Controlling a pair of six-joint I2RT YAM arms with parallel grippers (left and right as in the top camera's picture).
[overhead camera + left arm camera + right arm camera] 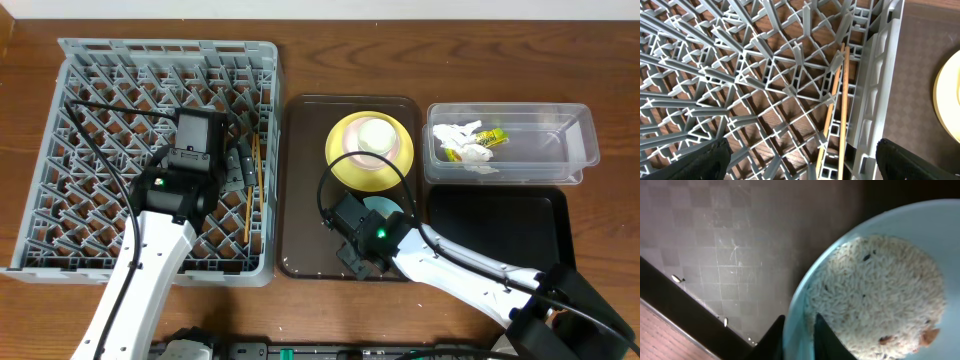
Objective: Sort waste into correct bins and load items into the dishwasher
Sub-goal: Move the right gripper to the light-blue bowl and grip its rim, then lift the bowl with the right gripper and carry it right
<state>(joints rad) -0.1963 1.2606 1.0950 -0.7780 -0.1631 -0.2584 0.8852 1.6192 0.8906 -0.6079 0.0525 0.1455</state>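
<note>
The right gripper (799,330) is closed on the rim of the light blue bowl (920,225), one finger inside and one outside. The bowl holds rice (875,295) and is over the brown tray (740,255). The left gripper (800,162) hangs wide open and empty above the grey dish rack (765,65), where two chopsticks (845,110) lie beside the wall nearest the tray.

Grey lattice rack (150,48); tan chopsticks (844,100); yellow plate (345,168); pale blue bowl (910,222), white rice (875,295); brown checker-textured tray (730,255); black tray (495,230).

The right arm (450,263) hides most of the light blue bowl (386,207), and the yellow plate (950,95) is edge-cropped only in the left wrist view.
</note>
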